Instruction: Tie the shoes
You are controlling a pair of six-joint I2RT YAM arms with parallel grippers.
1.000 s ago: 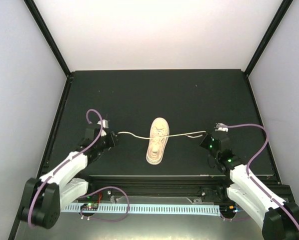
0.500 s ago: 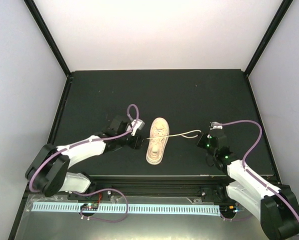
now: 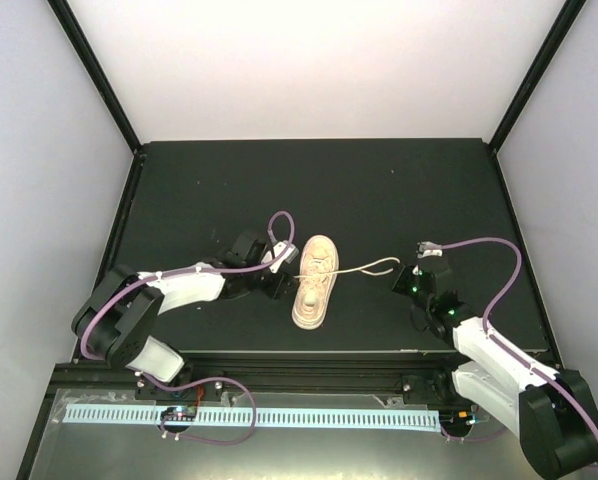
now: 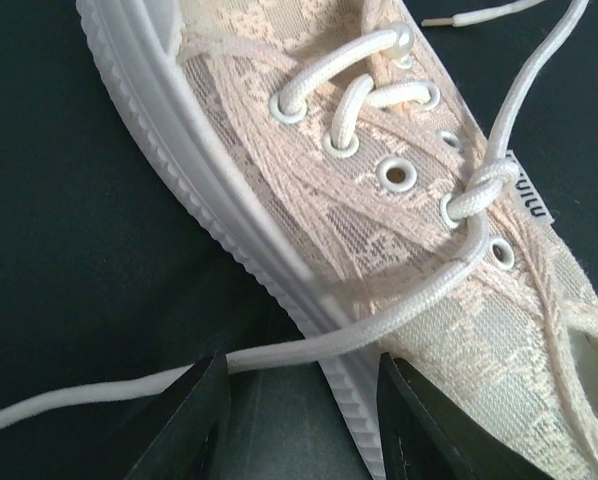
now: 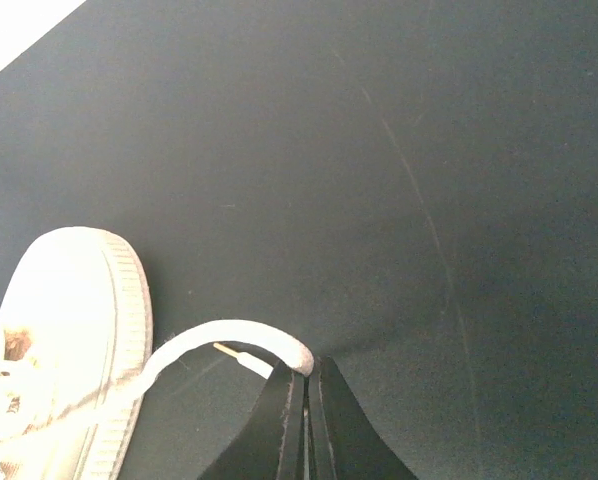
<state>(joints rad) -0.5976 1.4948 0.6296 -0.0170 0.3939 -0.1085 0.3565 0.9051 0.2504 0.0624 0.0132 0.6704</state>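
The beige sneaker lies on the black table, toe toward the far side. My left gripper sits against the shoe's left side. In the left wrist view this gripper is open, and one cream lace runs from the eyelets over the pale sole and across the gap just beyond the fingertips. My right gripper is to the right of the shoe. In the right wrist view it is shut on the other lace, which arcs back to the shoe's laced middle.
The black mat ends at a metal rail along the near edge. White walls enclose the far side and both flanks. Purple cables loop over both arms.
My left gripper let go of the left lace end, moved right and now sits open against the shoe. My right gripper shifted slightly left, and its lace went slack.
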